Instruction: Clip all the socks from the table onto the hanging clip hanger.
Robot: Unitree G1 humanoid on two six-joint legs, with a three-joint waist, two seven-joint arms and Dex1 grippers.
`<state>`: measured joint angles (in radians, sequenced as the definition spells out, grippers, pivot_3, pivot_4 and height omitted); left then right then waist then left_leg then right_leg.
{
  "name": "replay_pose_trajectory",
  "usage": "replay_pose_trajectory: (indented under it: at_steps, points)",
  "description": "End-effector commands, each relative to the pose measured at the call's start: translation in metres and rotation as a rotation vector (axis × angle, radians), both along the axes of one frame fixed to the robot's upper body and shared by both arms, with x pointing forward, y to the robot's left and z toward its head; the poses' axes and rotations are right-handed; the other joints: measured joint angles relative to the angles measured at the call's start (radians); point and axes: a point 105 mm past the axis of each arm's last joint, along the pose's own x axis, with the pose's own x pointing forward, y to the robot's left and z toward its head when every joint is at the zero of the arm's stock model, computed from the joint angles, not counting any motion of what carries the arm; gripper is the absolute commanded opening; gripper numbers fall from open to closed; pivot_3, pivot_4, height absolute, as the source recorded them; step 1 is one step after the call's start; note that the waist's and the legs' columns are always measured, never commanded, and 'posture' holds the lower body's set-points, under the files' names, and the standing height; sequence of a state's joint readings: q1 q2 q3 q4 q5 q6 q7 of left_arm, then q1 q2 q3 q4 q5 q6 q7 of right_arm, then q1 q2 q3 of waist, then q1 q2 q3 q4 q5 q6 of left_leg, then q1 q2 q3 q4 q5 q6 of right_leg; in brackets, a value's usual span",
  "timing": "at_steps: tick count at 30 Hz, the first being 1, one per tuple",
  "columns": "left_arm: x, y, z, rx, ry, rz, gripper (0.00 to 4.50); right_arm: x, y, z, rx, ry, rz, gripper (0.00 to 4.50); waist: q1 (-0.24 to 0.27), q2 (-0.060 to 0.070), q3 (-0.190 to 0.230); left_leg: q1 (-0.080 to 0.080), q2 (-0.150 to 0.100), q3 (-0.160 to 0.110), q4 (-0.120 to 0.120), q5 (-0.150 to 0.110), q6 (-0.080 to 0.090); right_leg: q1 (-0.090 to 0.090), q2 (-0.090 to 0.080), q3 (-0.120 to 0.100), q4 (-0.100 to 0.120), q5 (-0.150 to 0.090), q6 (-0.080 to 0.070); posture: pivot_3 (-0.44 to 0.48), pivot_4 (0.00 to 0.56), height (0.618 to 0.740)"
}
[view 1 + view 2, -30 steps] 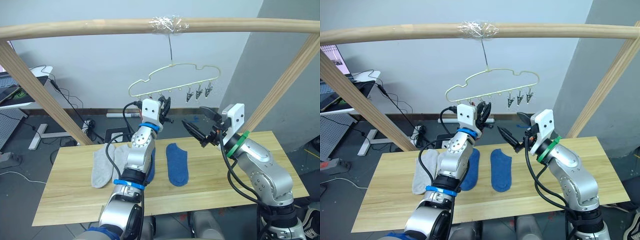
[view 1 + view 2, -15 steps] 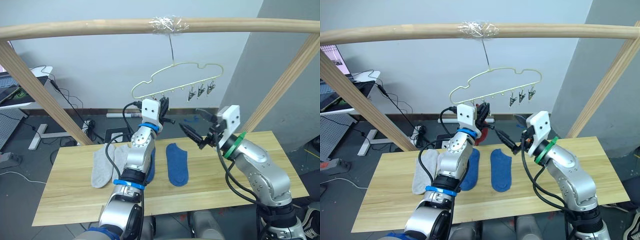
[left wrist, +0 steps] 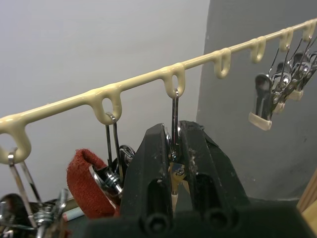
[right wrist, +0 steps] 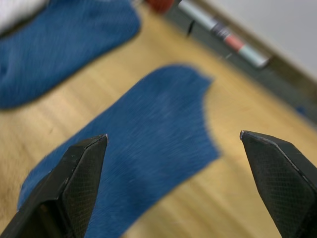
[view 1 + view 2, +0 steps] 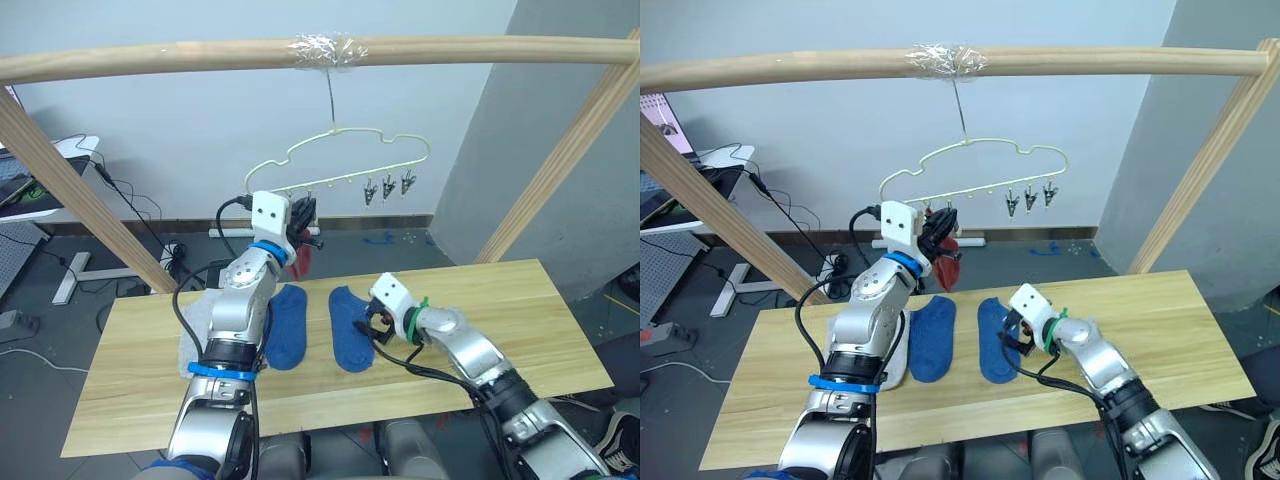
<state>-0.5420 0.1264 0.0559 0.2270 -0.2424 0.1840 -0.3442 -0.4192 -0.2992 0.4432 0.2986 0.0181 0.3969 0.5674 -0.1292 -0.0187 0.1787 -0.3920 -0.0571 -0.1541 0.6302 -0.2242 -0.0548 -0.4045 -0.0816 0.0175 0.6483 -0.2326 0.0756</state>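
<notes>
Left gripper [image 3: 174,163] up at the clip hanger [image 5: 340,165], fingers pinched tight on a metal clip [image 3: 174,148] hanging from the bar; the left wrist view shows a rust red sock [image 3: 86,181] held in the neighbouring clip, seen from the head as a red patch [image 5: 948,268] beside the gripper. Right gripper [image 4: 171,148] low over the desk [image 5: 520,330], fingers spread wide and holding nothing, over a blue sock [image 5: 348,325]. Second blue sock [image 5: 286,338] lies just beside it; grey sock [image 5: 895,360] partly hidden behind the left arm.
</notes>
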Motion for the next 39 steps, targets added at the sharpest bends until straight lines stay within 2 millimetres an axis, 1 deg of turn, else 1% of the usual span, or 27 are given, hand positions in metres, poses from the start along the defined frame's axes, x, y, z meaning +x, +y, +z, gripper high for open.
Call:
replay_pose_trajectory:
  at_steps: [1,4,7,9,11,14,17,19,21,25,26,28,30,31,32,34,35,37,39]
  points:
    - [-0.004,-0.001,0.008,-0.008,-0.019,-0.003,0.06,0.006,0.005,-0.008,-0.034,-0.007,0.036,4.5,0.0,0.0,0.0,0.0,0.0,0.0,0.0,0.0,0.0,0.0,0.0,0.0,0.0,0.0,0.0,-0.132,0.144,0.74]
    - [-0.008,-0.005,0.007,-0.016,-0.014,-0.007,0.06,0.008,0.002,-0.026,-0.094,0.015,0.038,4.5,0.005,0.0,0.0,0.0,0.0,0.0,0.0,0.0,0.0,0.0,0.0,0.0,0.0,0.0,0.0,-0.111,0.148,0.74]
    - [-0.012,-0.006,0.006,-0.017,-0.008,-0.01,0.06,0.008,-0.001,-0.036,-0.108,0.04,0.031,4.5,0.008,0.0,0.0,0.001,0.0,0.0,0.0,0.0,0.0,0.0,0.0,0.0,0.001,0.001,-0.001,-0.099,0.151,0.74]
    - [-0.013,-0.005,0.006,-0.017,-0.006,-0.004,0.06,0.008,-0.002,-0.038,-0.103,0.042,0.032,4.12,0.011,0.0,0.0,0.002,0.001,0.0,0.0,0.0,-0.001,0.001,0.0,0.0,0.001,0.001,-0.001,-0.096,0.153,0.74]
    - [-0.013,-0.002,0.006,-0.016,-0.004,0.004,0.06,0.007,-0.003,-0.038,-0.093,0.039,0.039,3.61,0.017,0.0,0.0,0.004,0.001,0.0,0.0,0.001,-0.001,0.002,0.001,0.0,0.001,0.001,-0.001,-0.09,0.153,0.74]
    - [-0.012,0.0,0.006,-0.015,-0.002,0.011,0.06,0.004,-0.005,-0.039,-0.089,0.036,0.047,2.52,0.023,0.0,0.0,0.012,0.001,-0.001,-0.001,0.001,-0.001,0.011,0.001,0.0,0.0,-0.002,0.003,-0.088,0.153,0.74]
    - [-0.011,0.001,0.007,-0.015,-0.002,0.014,0.06,0.003,-0.007,-0.04,-0.092,0.027,0.052,1.4,0.027,0.0,0.0,0.016,0.001,-0.001,-0.001,0.001,-0.001,0.016,0.001,0.0,-0.002,-0.002,0.003,-0.089,0.151,0.74]
    - [-0.011,0.001,0.007,-0.022,0.0,0.015,0.06,0.004,-0.01,-0.037,-0.081,0.01,0.041,0.63,0.03,0.0,0.0,0.017,0.001,-0.001,-0.001,0.001,-0.001,0.017,0.001,0.0,-0.001,-0.001,0.004,-0.094,0.152,0.74]
    - [-0.01,0.0,0.006,-0.044,0.017,0.004,0.06,0.005,-0.014,-0.029,-0.052,-0.019,0.023,0.03,0.035,0.0,0.0,0.017,0.001,-0.001,-0.001,0.001,-0.001,0.016,0.001,0.0,-0.001,-0.001,0.004,-0.094,0.152,0.74]
    - [-0.01,-0.003,0.002,-0.069,0.054,-0.023,0.06,-0.002,-0.022,-0.007,0.02,-0.069,0.016,0.03,0.041,0.0,0.0,0.016,0.001,-0.001,-0.001,0.001,-0.001,0.016,0.001,0.0,-0.002,-0.002,0.004,-0.094,0.152,0.74]
    - [-0.01,-0.003,0.0,-0.09,0.077,-0.032,0.06,-0.005,-0.024,0.002,0.053,-0.084,0.012,0.03,0.041,0.0,0.0,0.015,0.001,-0.001,-0.001,0.001,-0.001,0.016,0.001,0.0,-0.003,-0.002,0.004,-0.114,0.154,0.74]
    - [-0.01,-0.004,-0.005,-0.154,0.138,-0.055,0.06,-0.014,-0.024,0.026,0.134,-0.131,0.03,0.03,0.042,0.0,0.0,0.014,0.001,-0.001,-0.001,0.0,-0.001,0.015,0.001,0.0,-0.003,-0.002,0.004,-0.118,0.154,0.74]
    - [-0.008,-0.003,-0.009,-0.283,0.235,-0.084,0.06,-0.024,-0.019,0.056,0.264,-0.154,0.027,0.03,0.039,0.0,0.0,0.014,0.002,-0.001,-0.001,0.0,-0.001,0.015,0.001,0.0,-0.003,-0.002,0.004,-0.133,0.155,0.74]
    - [-0.008,-0.003,-0.01,-0.317,0.265,-0.096,0.06,-0.029,-0.018,0.065,0.304,-0.158,0.028,0.03,0.039,0.0,0.0,0.014,0.002,-0.002,-0.001,0.0,-0.001,0.015,0.001,-0.001,-0.002,-0.002,0.005,-0.133,0.155,0.74]
    - [-0.007,-0.002,-0.014,-0.377,0.32,-0.103,0.06,-0.038,-0.015,0.077,0.336,-0.176,0.071,0.03,0.038,0.0,0.0,0.014,0.002,-0.002,-0.001,0.0,-0.001,0.016,0.002,-0.001,-0.002,-0.002,0.005,-0.138,0.155,0.74]
    - [-0.006,-0.001,-0.017,-0.437,0.384,-0.116,0.06,-0.049,-0.012,0.087,0.353,-0.195,0.131,0.03,0.036,0.0,0.0,0.015,0.003,-0.002,-0.001,0.0,-0.001,0.016,0.002,-0.001,-0.002,-0.002,0.005,-0.148,0.156,0.74]
    - [-0.008,-0.004,-0.016,-0.52,0.431,-0.155,0.06,-0.054,-0.011,0.093,0.379,-0.195,0.141,0.03,0.036,0.0,0.0,0.015,0.003,-0.002,-0.001,0.0,-0.001,0.016,0.002,-0.002,-0.002,-0.002,0.005,-0.152,0.156,0.74]
    - [-0.012,-0.01,-0.01,-0.619,0.479,-0.233,0.06,-0.057,-0.01,0.104,0.434,-0.201,0.13,0.03,0.036,0.0,0.0,0.016,0.003,-0.002,-0.001,0.0,-0.001,0.017,0.002,-0.002,-0.003,-0.002,0.005,-0.159,0.156,0.74]
    - [-0.014,-0.011,-0.008,-0.659,0.505,-0.26,0.06,-0.057,-0.009,0.108,0.453,-0.214,0.127,0.03,0.035,0.0,0.0,0.015,0.003,-0.002,-0.001,0.0,-0.001,0.017,0.002,-0.001,-0.003,-0.002,0.005,-0.166,0.154,0.74]
